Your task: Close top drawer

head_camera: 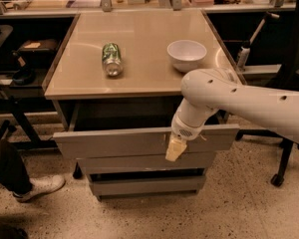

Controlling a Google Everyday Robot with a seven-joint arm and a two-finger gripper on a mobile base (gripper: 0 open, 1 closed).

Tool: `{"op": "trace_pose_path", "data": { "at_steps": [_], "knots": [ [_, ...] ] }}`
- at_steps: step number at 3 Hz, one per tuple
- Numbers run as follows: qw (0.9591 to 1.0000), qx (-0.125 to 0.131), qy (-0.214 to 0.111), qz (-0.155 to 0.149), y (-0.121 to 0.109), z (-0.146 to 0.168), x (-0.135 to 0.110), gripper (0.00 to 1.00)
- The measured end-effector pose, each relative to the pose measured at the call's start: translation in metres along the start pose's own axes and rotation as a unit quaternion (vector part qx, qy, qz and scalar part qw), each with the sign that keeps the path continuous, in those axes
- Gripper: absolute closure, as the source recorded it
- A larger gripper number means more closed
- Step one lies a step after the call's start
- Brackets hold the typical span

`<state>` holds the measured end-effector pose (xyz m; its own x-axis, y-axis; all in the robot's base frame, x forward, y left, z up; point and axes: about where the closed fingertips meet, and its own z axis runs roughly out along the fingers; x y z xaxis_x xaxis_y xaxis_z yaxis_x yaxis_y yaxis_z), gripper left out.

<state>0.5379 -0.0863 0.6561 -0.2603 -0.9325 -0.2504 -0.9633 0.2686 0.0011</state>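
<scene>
The top drawer is a wide grey handle-less front, pulled out from under the tabletop, with a dark gap behind it. Small white scuff marks sit right of its centre. Two narrower grey drawer fronts lie below it. My gripper hangs from the white arm that comes in from the right. Its pale tip rests against the top drawer's front, right of centre, near the lower edge.
On the tan tabletop lie a green can on its side and a white bowl. A person's shoe and leg are on the floor at the left. Office chair legs stand at the right.
</scene>
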Motion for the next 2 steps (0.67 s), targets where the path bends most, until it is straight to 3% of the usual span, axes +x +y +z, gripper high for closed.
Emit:
{"op": "trace_pose_path", "data": {
  "at_steps": [1,2],
  "knots": [
    [1.0,0.0,0.0,0.0,0.0,0.0,0.0,0.0],
    [1.0,0.0,0.0,0.0,0.0001,0.0001,0.0,0.0]
  ]
}}
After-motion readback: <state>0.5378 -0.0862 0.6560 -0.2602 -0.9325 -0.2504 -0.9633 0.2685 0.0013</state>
